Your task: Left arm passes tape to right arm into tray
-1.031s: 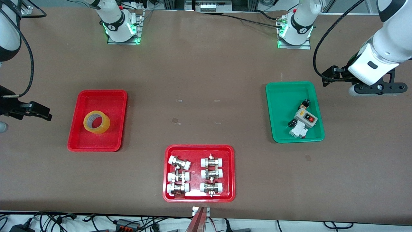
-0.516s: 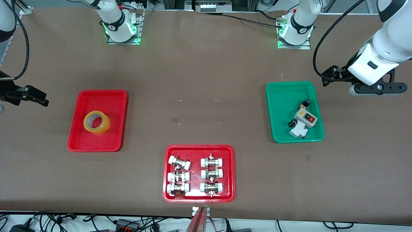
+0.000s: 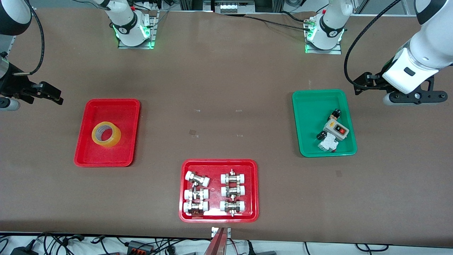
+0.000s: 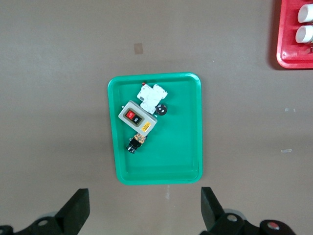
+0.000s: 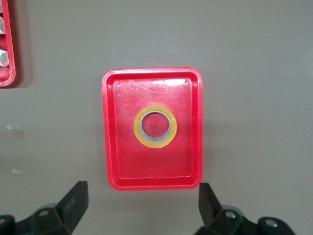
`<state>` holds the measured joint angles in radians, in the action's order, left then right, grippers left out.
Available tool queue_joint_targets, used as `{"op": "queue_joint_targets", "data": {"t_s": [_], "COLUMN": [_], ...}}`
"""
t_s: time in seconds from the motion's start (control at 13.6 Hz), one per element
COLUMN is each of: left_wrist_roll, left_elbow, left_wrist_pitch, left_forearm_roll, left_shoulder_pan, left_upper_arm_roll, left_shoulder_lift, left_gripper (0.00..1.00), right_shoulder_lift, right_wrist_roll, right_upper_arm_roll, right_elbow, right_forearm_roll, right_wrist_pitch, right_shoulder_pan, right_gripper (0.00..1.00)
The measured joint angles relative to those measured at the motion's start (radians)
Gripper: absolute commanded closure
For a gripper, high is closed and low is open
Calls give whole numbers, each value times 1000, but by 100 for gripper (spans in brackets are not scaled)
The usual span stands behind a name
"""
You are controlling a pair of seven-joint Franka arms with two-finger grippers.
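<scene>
The tape [image 3: 106,134] lies flat in the plain red tray [image 3: 124,106] toward the right arm's end of the table; it also shows in the right wrist view [image 5: 155,127], inside the tray [image 5: 117,166]. My right gripper [image 3: 14,95] is up in the air over bare table beside that tray, open and empty [image 5: 142,200]. My left gripper [image 3: 412,95] waits over bare table beside the green tray [image 3: 311,106], open and empty [image 4: 144,203].
The green tray [image 4: 186,147] holds a grey switch box [image 3: 336,129] and small electrical parts. A wider red tray [image 3: 218,216] with white-capped metal fittings sits near the front edge. Small tape marks dot the brown table's middle.
My right gripper has moved toward the robots' bases, staying beside the plain red tray. The tape, the trays and the left arm have not moved.
</scene>
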<state>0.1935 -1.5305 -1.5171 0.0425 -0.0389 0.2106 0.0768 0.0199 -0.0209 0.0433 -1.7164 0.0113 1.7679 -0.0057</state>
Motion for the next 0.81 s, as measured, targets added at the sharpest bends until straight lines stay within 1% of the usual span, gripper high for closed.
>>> {"op": "queue_joint_targets", "data": {"t_s": [0.81], "left_wrist_roll": [0], "left_elbow": [0], "left_wrist_pitch": [0], "left_forearm_roll": [-18], "left_shoulder_pan": [0], "left_upper_arm_roll": [0], "left_shoulder_lift": [0], "left_gripper": [0], "right_shoulder_lift": [-1], "right_wrist_roll": [0], "right_upper_arm_roll": [-2], "right_elbow": [1], "right_forearm_roll": [0], "right_wrist_pitch": [-7], "right_shoulder_pan": [-8], "right_gripper": [0]}}
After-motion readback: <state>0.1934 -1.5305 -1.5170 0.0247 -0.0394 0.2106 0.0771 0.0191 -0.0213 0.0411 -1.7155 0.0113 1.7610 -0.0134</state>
